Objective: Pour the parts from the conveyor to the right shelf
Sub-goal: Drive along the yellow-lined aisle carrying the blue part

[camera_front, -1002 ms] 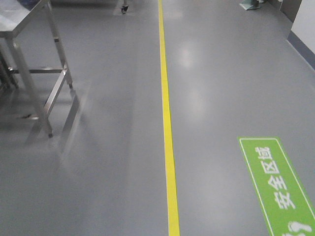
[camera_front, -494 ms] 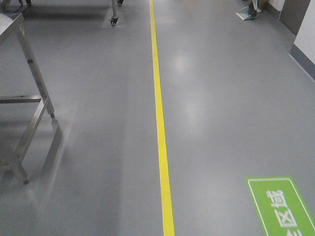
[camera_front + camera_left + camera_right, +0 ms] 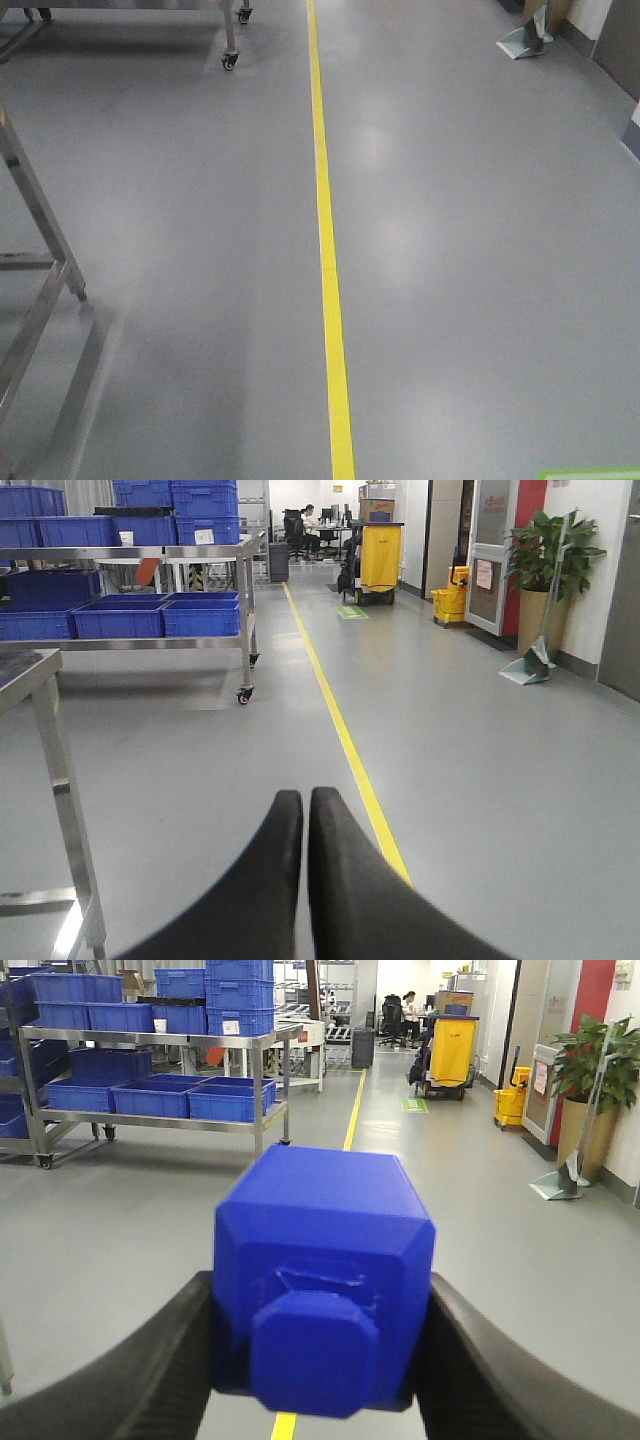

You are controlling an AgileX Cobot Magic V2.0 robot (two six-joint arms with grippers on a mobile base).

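Observation:
One of the parts, a bright blue block [image 3: 325,1260] with a square knob facing the camera, fills the right wrist view. My right gripper [image 3: 322,1305] is shut on it, one black finger against each side. My left gripper [image 3: 305,798] is shut with nothing in it, its tips together above the grey floor. A stainless steel rack [image 3: 200,552] [image 3: 150,1032] with deep-blue bins [image 3: 165,615] [image 3: 160,1095] stands ahead on the left; I cannot tell whether it is the right shelf. The conveyor is out of view.
A yellow floor line [image 3: 325,250] runs straight ahead. A steel table frame [image 3: 40,230] [image 3: 40,730] stands close on the left, and a castered leg [image 3: 231,60] shows further on. On the right are a dustpan [image 3: 527,40], a potted plant [image 3: 548,570] and a yellow cart [image 3: 380,558].
The floor has slid toward the camera: the green floor marking has dropped almost out at the bottom right, and the steel frame has moved left and nearer. More of the castered rack has come into view.

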